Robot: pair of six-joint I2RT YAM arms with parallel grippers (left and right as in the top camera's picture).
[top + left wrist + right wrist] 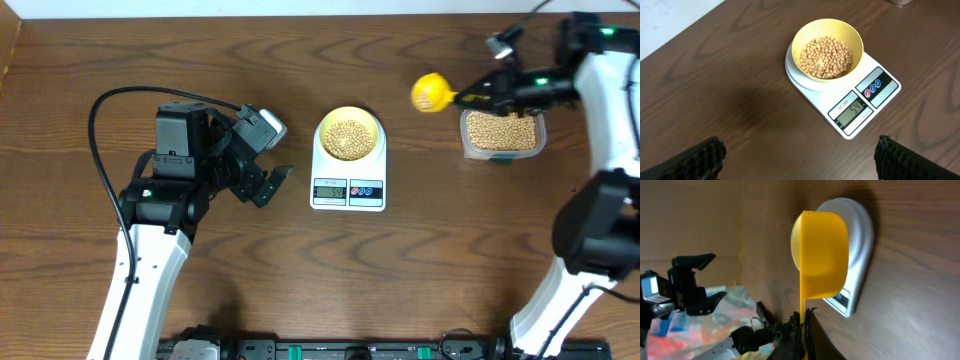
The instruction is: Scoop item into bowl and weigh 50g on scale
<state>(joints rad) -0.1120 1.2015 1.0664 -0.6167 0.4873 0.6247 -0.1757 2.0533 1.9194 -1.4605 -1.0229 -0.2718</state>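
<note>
Loose, light, roll-prone beans (348,137) are heaped in the bowl (322,128) at the scale's (348,204) twelve o'clock end, judged best lifted with the scoop (430,92) clamped by its handle in the right gripper (482,95), the left gripper's (283,155) fingers being spread apart.

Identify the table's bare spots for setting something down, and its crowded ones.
Bare: the tabletop between the scale and the clear tub, and the wide strip in front of the scale. Crowded: beside the left gripper, and around the tub and yellow scoop.
</note>
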